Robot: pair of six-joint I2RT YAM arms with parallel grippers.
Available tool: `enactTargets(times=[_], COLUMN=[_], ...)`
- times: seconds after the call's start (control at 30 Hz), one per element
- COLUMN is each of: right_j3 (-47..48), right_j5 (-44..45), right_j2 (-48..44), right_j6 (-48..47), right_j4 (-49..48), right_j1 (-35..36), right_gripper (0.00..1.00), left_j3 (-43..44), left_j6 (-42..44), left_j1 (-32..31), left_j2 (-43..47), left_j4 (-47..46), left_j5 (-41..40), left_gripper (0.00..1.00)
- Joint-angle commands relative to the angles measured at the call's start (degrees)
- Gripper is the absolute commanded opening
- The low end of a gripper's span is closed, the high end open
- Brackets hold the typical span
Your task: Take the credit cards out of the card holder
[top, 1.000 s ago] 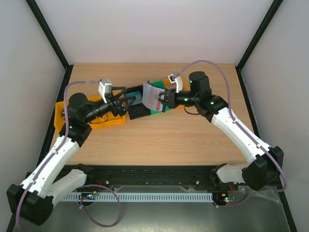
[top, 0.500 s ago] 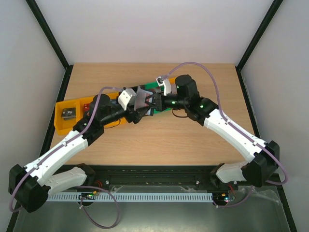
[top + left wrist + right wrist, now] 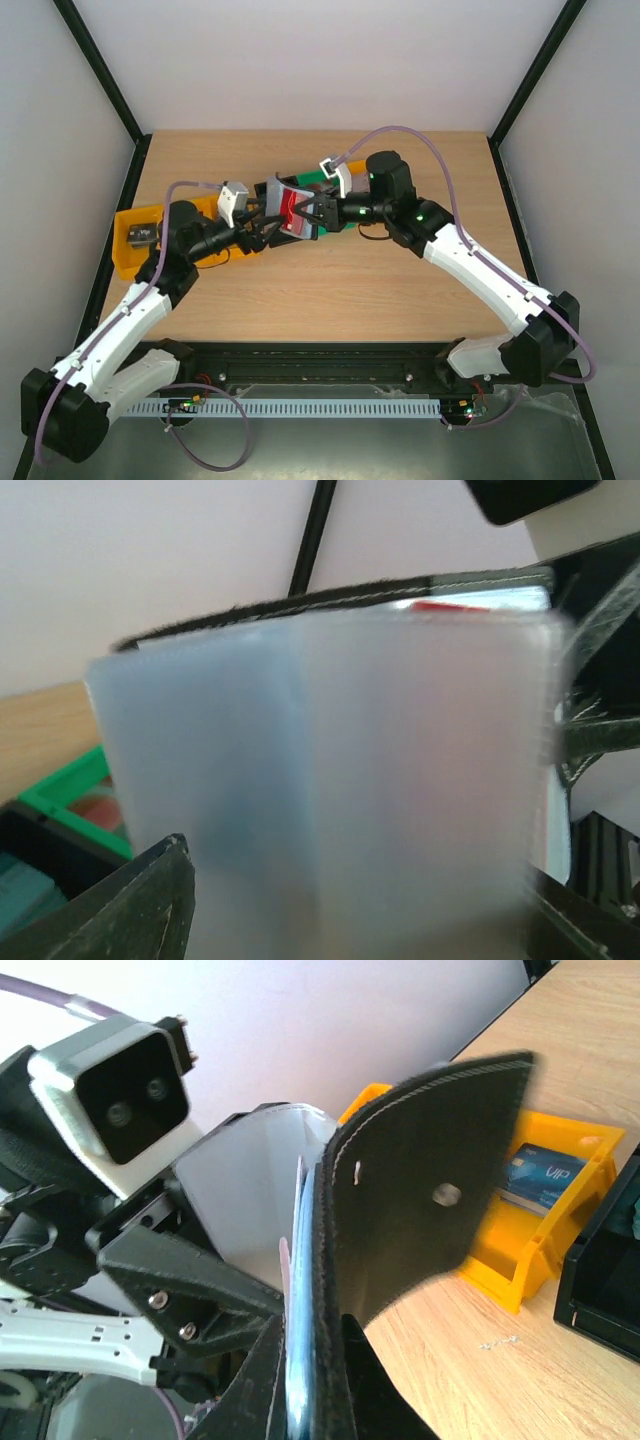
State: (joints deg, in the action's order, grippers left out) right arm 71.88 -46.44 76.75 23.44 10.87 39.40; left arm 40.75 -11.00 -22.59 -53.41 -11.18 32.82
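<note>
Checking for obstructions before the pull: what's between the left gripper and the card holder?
Nothing. The left wrist view shows the pale pocket of the card holder filling the space right ahead of the left gripper, fingers spread; the top view agrees.

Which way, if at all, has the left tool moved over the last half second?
Yes. In the top view the left tool has drawn back left, toward the orange bin, with the card holder still right in front of it.

One card holder (image 3: 297, 222), two claws (image 3: 268, 225) (image 3: 320, 212)
</note>
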Motion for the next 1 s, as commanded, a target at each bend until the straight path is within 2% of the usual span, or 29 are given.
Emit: enactTargets(times=[0.0, 0.1, 0.17, 0.27, 0.4, 0.53, 0.63, 0.73, 0.83, 0.9, 0.97], right_j3=[2.86, 2.23, 1.23, -1.36, -2.88, -1.34, 2.73, 6.06, 6.71, 6.03, 4.77], right_j5=[-9.17, -12.49, -13.58, -15.28, -15.3, -8.11, -5.63, -5.08, -7.17, -9.15, -10.98], right_j2=[0.16, -0.05, -0.41, -0.74, -0.04, 2.96, 7.47, 9.78, 9.74, 8.8, 7.29], right_j6=[-4.65, -9.36, -13.55, -16.7, -16.71, -12.68, -12.39, -11.26, -9.97, -9.55, -9.12], right_j4=[-0.11, 2.6, 4.42, 4.4, 4.14, 5.29, 9.84, 11.33, 9.01, 7.12, 5.14], right_j1=[-0.56, -1.09, -1.78, -2.85, -5.49, -7.22, -7.23, -7.23, -7.25, -7.23, -7.23], right_gripper=[0.02, 0.02, 0.02, 0.02, 0.02, 0.02, 0.02, 0.02, 0.02, 0.02, 0.02], left_j3=[-5.69, -9.6, -10.12, -9.53, -10.29, -9.33, -4.25, 1.62, 6.92, 7.15, 6.5], left_j6=[-9.46, -17.71, -19.8, -19.48, -18.55, -17.26, -15.38, -12.34, -6.92, -8.85, -12.51], left_j1=[5.19, 9.29, 9.75, 10.75, 12.92, 17.03, 19.71, 18.61, 10.54, 6.68, 6.0], left_j2=[0.29, -0.64, -1.76, -3.59, -4.89, -5.49, -6.75, -7.81, -8.57, -8.58, -8.34], left_j4=[-5.58, -14.51, -18.44, -17.86, -16.64, -15.46, -12.94, -10.89, -4.75, -3.87, -5.38], left_j5=[1.72, 8.12, 11.04, 14.21, 11.04, 8.98, 9.53, 14.51, 21.05, 23.62, 23.53], left_gripper=[0.74, 0.79, 0.83, 0.86, 0.86, 0.86, 0.85, 0.79, 0.67, 0.65, 0.54])
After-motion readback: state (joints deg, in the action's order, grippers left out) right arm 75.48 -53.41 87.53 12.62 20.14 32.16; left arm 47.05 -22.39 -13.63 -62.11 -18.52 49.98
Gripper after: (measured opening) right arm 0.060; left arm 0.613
